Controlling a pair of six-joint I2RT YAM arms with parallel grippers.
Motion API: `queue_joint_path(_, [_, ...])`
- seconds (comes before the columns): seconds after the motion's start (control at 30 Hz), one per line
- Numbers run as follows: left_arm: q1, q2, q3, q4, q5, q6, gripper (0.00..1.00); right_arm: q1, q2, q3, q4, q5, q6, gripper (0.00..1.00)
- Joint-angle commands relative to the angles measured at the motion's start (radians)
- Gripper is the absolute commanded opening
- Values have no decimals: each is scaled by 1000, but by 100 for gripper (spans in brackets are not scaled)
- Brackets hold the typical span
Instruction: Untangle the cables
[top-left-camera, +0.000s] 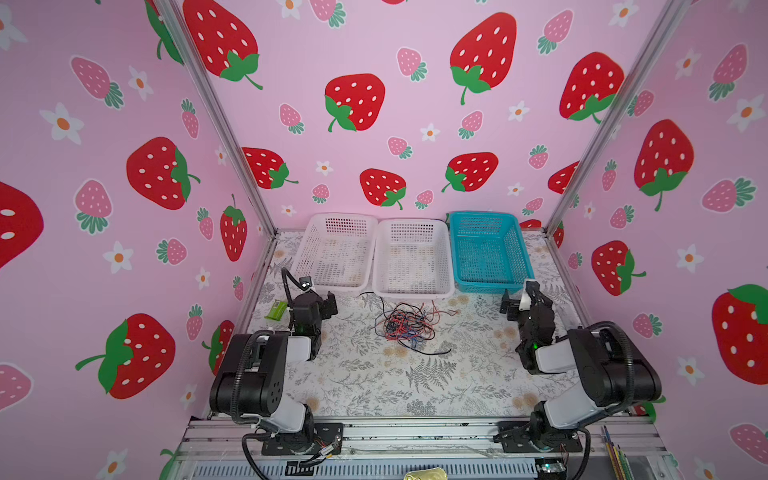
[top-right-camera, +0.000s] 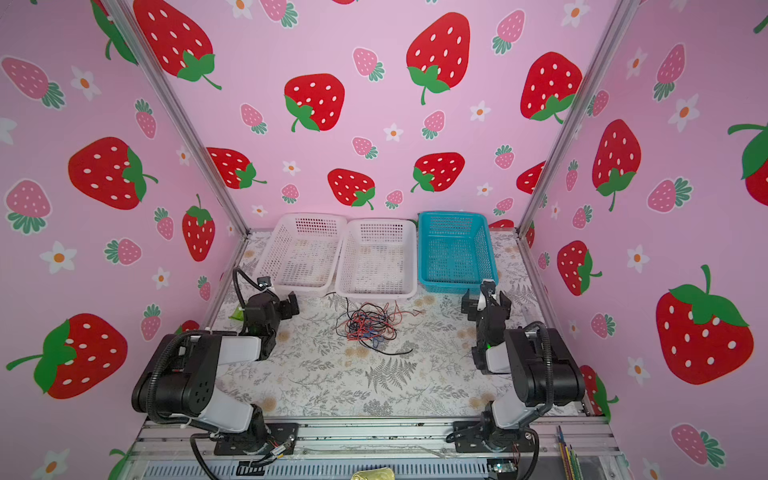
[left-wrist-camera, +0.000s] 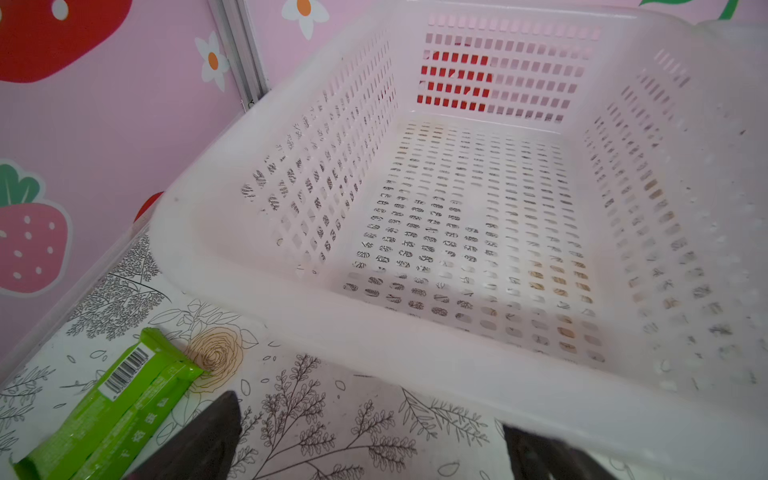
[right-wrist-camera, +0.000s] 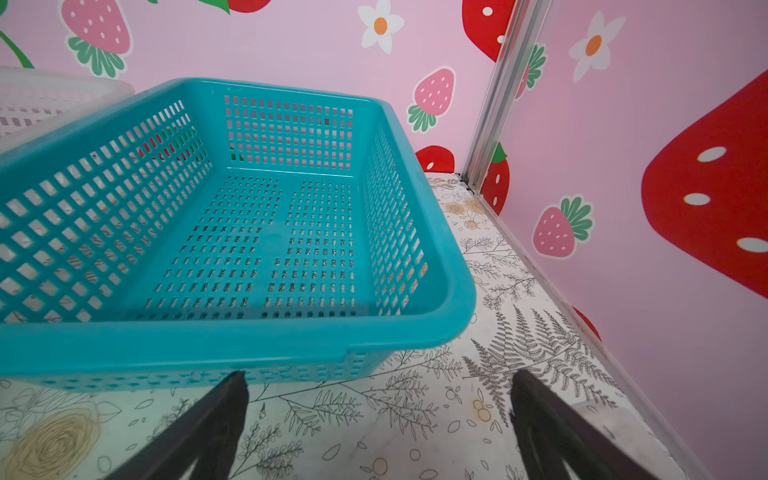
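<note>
The cables (top-left-camera: 409, 324) lie in a heap so fine in both top views that I cannot count the strands or see where they cross. The green packet (top-right-camera: 236, 314) is mostly hidden behind the left arm (top-right-camera: 262, 320) in a top view, and the left wrist view cuts off its end. Of the left gripper (left-wrist-camera: 369, 413) and the right gripper (right-wrist-camera: 378, 374), the wrist views show only dark fingers (right-wrist-camera: 208, 428), cut by the edge. A golden thing (top-left-camera: 426, 473) at the lower edge is too cropped to name.
</note>
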Motion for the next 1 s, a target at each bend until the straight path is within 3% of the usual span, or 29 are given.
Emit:
queue_joint_path(0.0, [-3,5,21,6,-14,6,99,-7,-5,8,15,-7,-3,99])
queue_joint_path(0.8, [-2,6,21,5,-15,6,99,-4,-12,0,32,-7,-6,99])
queue_joint_path(0.97, [-2,5,22,6,-14,6,99,11,-205,18,-147,90,12,99])
